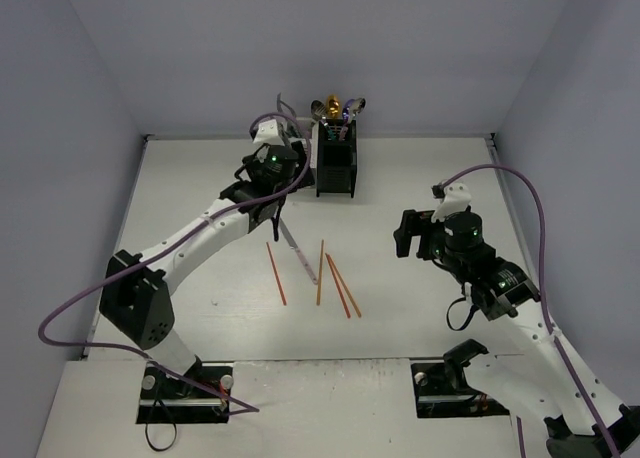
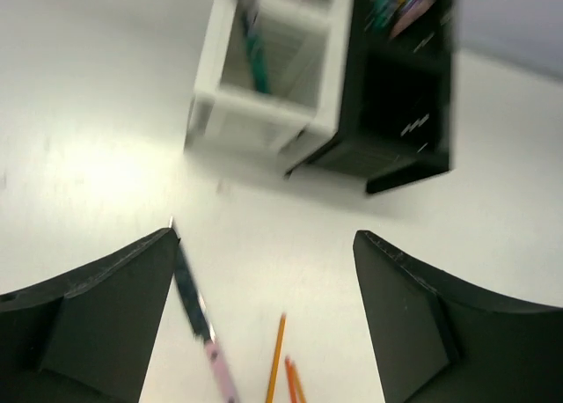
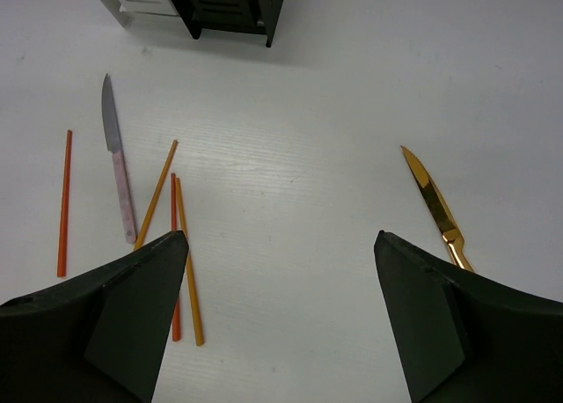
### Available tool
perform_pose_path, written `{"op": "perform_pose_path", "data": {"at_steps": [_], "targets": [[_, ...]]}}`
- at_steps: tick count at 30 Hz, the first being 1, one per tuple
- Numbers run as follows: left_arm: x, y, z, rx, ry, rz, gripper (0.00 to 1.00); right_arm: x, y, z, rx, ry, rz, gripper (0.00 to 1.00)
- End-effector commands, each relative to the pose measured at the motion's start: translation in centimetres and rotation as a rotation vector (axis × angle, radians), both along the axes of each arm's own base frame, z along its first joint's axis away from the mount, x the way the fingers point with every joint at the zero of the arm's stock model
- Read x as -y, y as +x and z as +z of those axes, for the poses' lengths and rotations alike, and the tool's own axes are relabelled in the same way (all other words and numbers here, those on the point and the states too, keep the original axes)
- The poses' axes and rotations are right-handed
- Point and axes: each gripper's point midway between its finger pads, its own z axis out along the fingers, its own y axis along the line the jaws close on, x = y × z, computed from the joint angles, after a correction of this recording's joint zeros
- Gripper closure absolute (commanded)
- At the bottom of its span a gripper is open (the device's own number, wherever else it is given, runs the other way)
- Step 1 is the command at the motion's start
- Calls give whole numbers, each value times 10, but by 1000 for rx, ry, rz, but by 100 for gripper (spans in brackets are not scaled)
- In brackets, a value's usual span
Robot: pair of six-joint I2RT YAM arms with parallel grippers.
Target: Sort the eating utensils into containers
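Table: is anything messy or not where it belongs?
Four chopsticks and a pink-handled knife lie scattered on the table, and a gold knife lies apart on the right. None of these are in the caddies yet.

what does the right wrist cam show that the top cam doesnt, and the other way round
Only the right wrist view: a gold knife lying flat, off to the right of the chopsticks. Only the top view: the left arm and the utensil heads sticking up out of the black caddy. Both: the four loose chopsticks, the pink-handled knife beside them, and the black caddy.
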Motion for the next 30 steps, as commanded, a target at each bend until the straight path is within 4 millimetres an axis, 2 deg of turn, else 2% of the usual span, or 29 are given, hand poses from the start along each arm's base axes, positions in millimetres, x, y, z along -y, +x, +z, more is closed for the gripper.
{"op": "perform_pose_path", "data": {"at_steps": [1,6,11,18,26,30], "targets": [[-9,-45,-81,-357,-22,87,22,-8,0,16,31,62,24,15],[14,-56,-140,-589,-43,85,22,-16,-4,6,-18,70,63,15],[27,-65,-177,-738,-40,84,29,-19,-9,6,-19,86,88,14],[28,-80,-200,-843,-56,128,49,-19,-14,7,-18,95,99,14],[18,-103,-212,-924,-40,174,61,-18,-15,7,-17,97,97,13],[10,-109,-217,-952,5,190,73,-18,-15,5,-21,95,93,13]]}}
